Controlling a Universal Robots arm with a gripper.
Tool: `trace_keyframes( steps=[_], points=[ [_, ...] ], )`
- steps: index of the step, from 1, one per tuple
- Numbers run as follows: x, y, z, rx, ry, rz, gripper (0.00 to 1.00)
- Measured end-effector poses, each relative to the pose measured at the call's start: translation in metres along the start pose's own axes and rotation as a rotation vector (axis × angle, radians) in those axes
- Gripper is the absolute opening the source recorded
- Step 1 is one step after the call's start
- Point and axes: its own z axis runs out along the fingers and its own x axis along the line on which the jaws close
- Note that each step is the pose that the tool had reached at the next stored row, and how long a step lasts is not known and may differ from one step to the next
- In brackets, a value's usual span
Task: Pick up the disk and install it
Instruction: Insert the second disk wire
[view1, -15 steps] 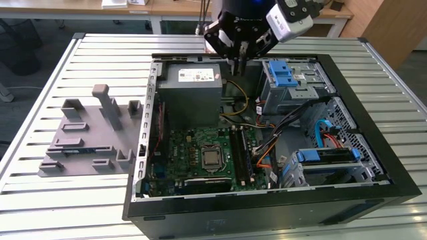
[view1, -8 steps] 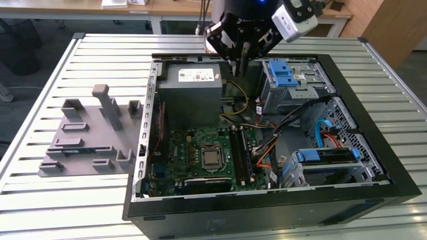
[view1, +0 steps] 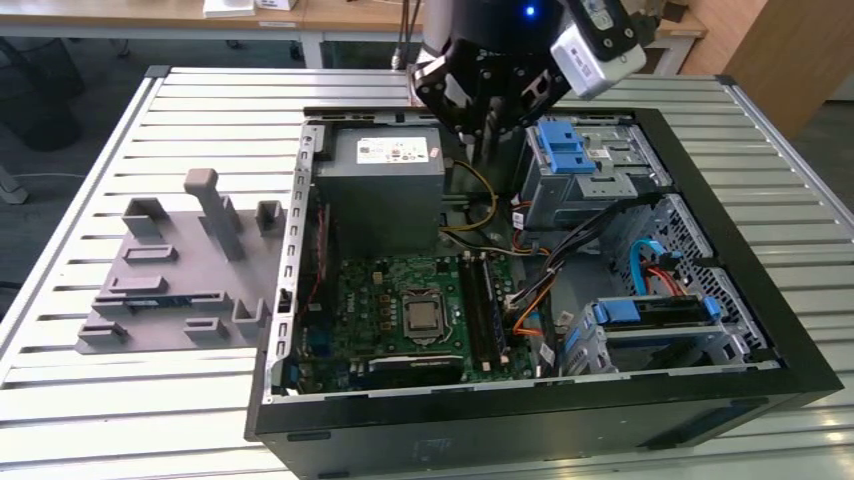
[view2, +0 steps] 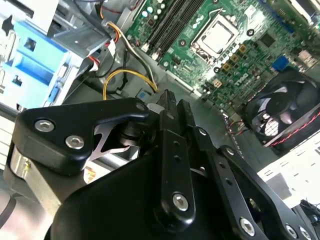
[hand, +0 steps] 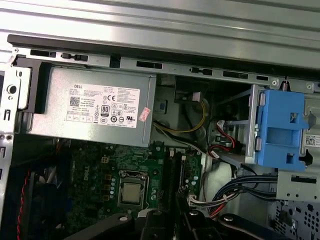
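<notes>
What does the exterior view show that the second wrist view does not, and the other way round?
Exterior view: the grey rack on the slatted table beside the computer case. Second wrist view: the black fan with red wires. Both: the green board with its processor socket, and the blue bracket.

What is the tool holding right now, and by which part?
Something thin, most likely, though what it is doesn't show: the tool hangs nearly shut over the open case; the disk sits in its bay.
</notes>
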Motion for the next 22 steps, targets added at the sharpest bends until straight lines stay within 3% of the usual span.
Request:
trace_keyframes(
  steps=[3, 5, 22],
  points=[
    [-0.0002, -0.0055, -0.0003, 0.0001, 0.0001, -0.001, 0.21],
    [-0.0055, -0.0085, -0.0003, 0.0, 0.0001, -0.001, 0.21],
    [-0.082, -0.0186, 0.0025, 0.0001, 0.0001, -0.001, 0.21]
  ],
)
